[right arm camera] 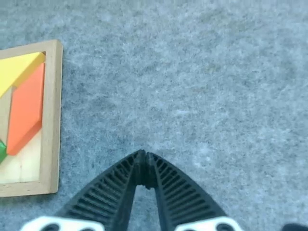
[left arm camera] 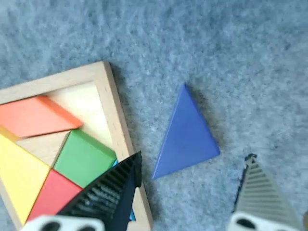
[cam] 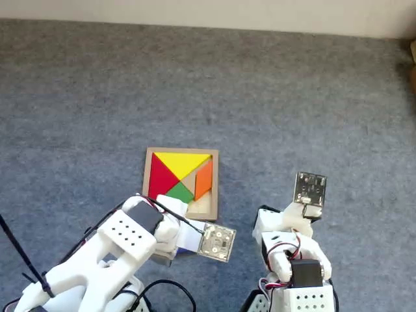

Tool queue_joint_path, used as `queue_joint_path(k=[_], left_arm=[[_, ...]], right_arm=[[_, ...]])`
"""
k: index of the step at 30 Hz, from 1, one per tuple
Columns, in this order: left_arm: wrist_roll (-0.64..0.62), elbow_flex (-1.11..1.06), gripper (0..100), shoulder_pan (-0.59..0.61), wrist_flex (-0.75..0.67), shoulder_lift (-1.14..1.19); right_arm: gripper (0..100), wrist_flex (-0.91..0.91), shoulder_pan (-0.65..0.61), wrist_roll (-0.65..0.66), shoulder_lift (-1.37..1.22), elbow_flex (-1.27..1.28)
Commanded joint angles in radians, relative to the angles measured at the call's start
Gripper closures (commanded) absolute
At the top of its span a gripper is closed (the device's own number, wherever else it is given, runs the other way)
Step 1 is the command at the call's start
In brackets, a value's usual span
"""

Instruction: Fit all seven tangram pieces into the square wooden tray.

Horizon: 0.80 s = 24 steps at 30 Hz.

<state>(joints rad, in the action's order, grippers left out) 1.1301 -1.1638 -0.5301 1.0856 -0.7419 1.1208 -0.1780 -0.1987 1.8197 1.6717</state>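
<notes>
Widely parted, left gripper (left arm camera: pixel 193 161) straddles blue triangle (left arm camera: pixel 185 132).

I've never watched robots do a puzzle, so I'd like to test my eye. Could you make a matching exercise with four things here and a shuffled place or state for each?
Things:
1. blue triangle
2. orange piece
3. left gripper
4. right gripper

Places or states:
A. shut
B. inside the wooden tray
C. open
D. on the carpet, beside the tray

Pairs: 1-D, 2-B, 3-C, 4-A
</notes>
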Motion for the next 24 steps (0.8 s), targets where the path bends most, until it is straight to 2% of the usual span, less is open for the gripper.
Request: queue_joint_path(k=[1,4,9,15,24], left_arm=[[0.018,0.002,68,-0.039,-0.015,-0.016],[0.021,0.012,68,-0.039,-0.02,0.047],[0.015,0.022,68,-0.033,-0.138,0.237],[0.014,0.11,69,-0.03,-0.101,0.349],[0.002,0.105,89,-0.03,-0.095,0.361]], right_arm=[[99.2,-0.025,0.018,0.009,0.007,0.117],[99.2,-0.025,0.018,0.009,0.007,0.117],[99.2,-0.025,0.018,0.009,0.007,0.117],[99.2,-0.025,0.018,0.009,0.007,0.117],[99.2,-0.027,0.018,0.009,0.007,0.117]])
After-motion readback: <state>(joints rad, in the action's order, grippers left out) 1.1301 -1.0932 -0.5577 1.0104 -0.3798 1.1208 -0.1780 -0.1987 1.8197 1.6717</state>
